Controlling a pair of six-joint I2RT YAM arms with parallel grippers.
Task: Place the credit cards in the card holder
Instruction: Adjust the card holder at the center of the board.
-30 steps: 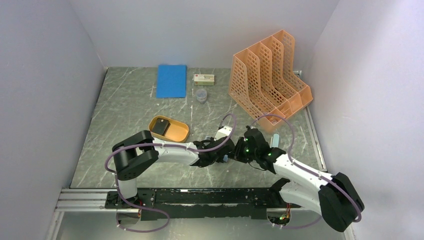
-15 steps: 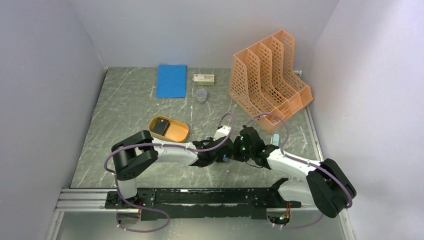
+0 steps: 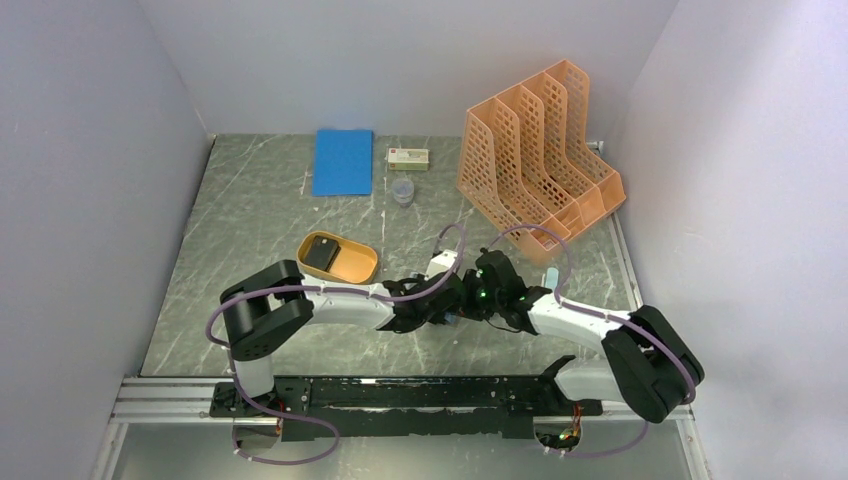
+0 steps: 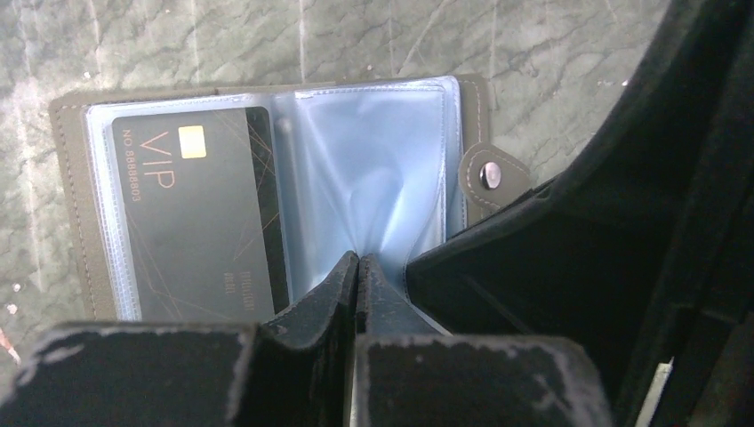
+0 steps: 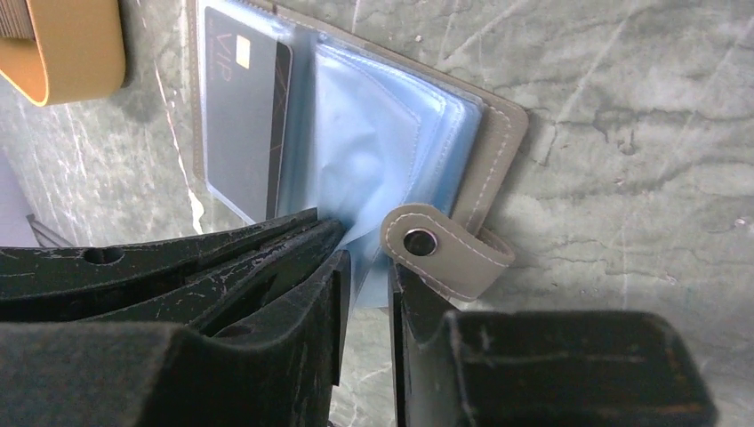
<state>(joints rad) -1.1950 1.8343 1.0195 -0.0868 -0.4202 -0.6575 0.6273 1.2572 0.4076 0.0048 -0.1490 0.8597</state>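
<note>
The card holder (image 4: 76, 178) lies open on the table, its clear bluish sleeves (image 4: 373, 169) fanned up. One black credit card (image 4: 191, 222) marked VIP sits in the left sleeve. My left gripper (image 4: 357, 258) is shut, pinching a sleeve at its near edge. My right gripper (image 5: 366, 258) is right beside it at the snap tab (image 5: 436, 249). Its jaws are a narrow gap apart, with sleeve edges reaching in between. Another dark card (image 3: 322, 252) lies in the orange tray (image 3: 355, 268). In the top view both grippers (image 3: 452, 312) hide most of the holder.
An orange perforated file rack (image 3: 535, 150) stands at the back right. A blue notebook (image 3: 343, 161), a small box (image 3: 408, 157) and a small clear cup (image 3: 402, 190) sit at the back. The orange tray's edge (image 5: 62, 44) lies close to the holder's left.
The right arm has shifted left, bringing its gripper up against the left one, and its jaws have parted slightly. The left gripper has stayed shut in place.
</note>
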